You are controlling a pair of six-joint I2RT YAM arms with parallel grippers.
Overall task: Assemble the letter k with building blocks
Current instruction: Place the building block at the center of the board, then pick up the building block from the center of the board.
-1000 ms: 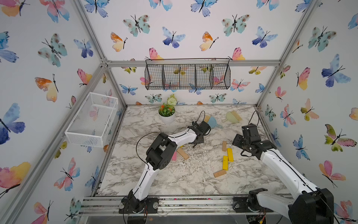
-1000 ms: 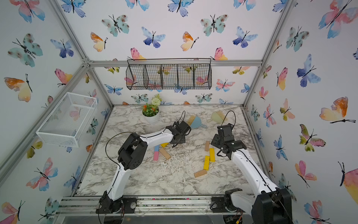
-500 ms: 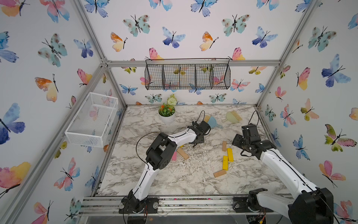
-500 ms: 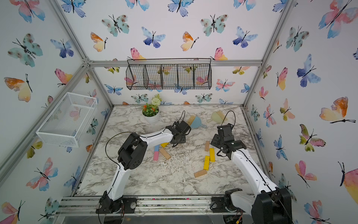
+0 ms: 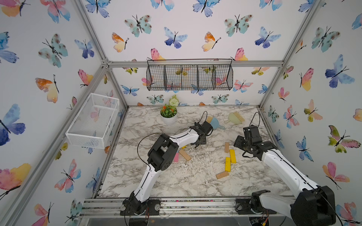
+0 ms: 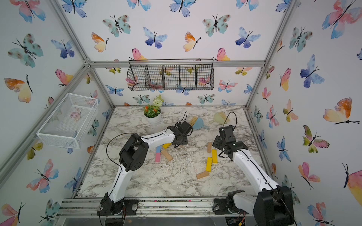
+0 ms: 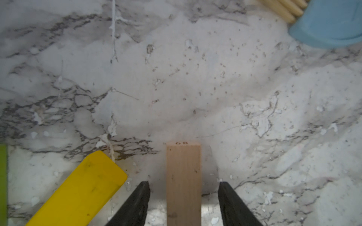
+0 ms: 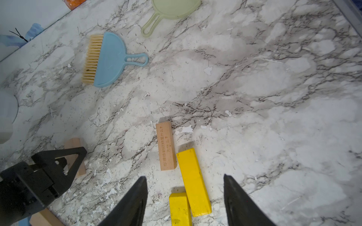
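My left gripper (image 7: 184,183) is open, its jaws either side of a tan block (image 7: 183,184) on the marble with a gap on each side. In both top views it (image 5: 197,145) hangs mid-table. Beside it lie a yellow block (image 7: 82,191) and a lime-green edge (image 7: 3,184). Under the left arm are a pink block (image 6: 157,157), a light-blue block (image 6: 158,149) and a tan block (image 6: 166,155). My right gripper (image 8: 185,177) hovers open and empty above two yellow blocks (image 8: 193,182) (image 8: 179,209) next to a tan block (image 8: 166,145). Another tan block (image 5: 222,175) lies nearer the front.
A blue brush (image 8: 107,58) and a green brush (image 8: 172,9) lie at the back of the table. A white flower pot (image 5: 168,119) stands back left. A black wire basket (image 5: 189,77) hangs on the back wall and a white mesh basket (image 5: 94,119) on the left wall.
The left gripper's jaws have opened off the tan block, which now lies free between them. Neither arm has visibly shifted, and the right gripper stays the same.
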